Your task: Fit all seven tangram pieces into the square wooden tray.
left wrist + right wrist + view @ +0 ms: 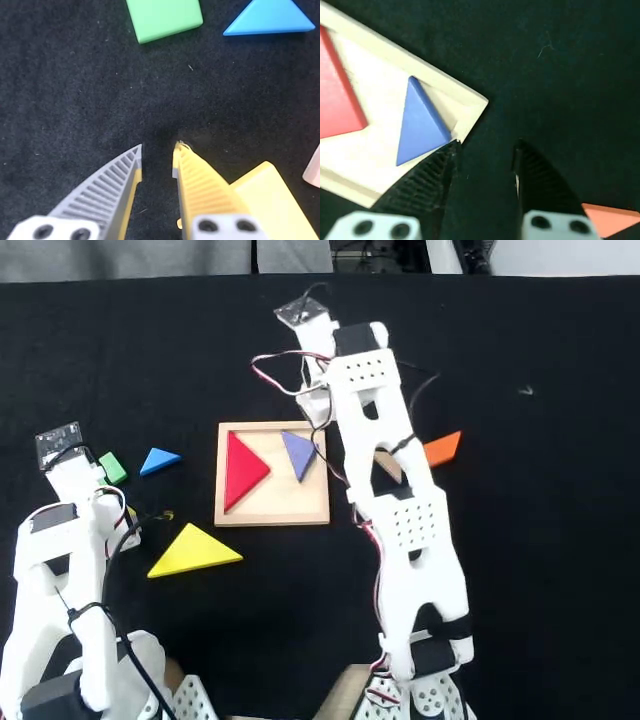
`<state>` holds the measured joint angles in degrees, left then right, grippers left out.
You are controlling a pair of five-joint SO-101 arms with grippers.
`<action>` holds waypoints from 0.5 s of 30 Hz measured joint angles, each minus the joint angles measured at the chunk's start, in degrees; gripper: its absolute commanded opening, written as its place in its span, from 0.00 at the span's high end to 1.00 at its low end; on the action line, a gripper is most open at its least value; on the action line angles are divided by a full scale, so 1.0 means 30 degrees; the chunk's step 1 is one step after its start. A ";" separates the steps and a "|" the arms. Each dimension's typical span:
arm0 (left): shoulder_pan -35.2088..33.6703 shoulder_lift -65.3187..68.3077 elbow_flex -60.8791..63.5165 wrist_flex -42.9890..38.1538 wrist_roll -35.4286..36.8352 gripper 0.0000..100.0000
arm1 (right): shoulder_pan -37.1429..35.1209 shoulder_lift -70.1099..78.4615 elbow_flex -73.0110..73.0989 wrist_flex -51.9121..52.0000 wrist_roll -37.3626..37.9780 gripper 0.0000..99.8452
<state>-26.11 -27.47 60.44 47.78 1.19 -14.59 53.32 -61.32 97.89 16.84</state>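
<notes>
Wooden tray (285, 502) holds 2 pieces, a red triangle (240, 472) and a blue triangle (299, 453), while yellow triangle (192, 552), green piece (112, 468), sky-blue triangle (158, 461) and orange piece (441, 449) lie outside it, left gripper (159, 150) and right gripper (487, 150) both spread, empty.

A red triangle (243, 470) and violet-blue triangle (299, 454) sit in the pale tray (272, 513). The cloth (520, 540) is black, with a yellow triangle (193, 552).

The green piece (164, 19) and orange piece (615, 218) are cut off at view edges.
</notes>
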 measured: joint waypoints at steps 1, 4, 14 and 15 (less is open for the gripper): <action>0.0000 0.0000 0.0000 0.0000 0.0000 0.88 | -0.0059 0.0000 -0.0322 0.0322 0.0000 0.91; 0.0000 0.0000 0.0000 0.0000 0.0000 0.88 | -0.0821 -0.0029 -0.0322 0.0410 0.0000 0.99; 0.0000 0.0000 0.0000 0.0000 0.0000 0.88 | -0.2813 0.0000 0.3751 0.0381 0.0059 0.97; 0.0000 0.0000 0.0000 0.0000 0.0000 0.88 | -0.2725 0.0000 0.3751 0.0264 0.0059 0.97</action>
<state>-26.11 -27.47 60.44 47.78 1.19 -22.77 53.32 -50.07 98.68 17.01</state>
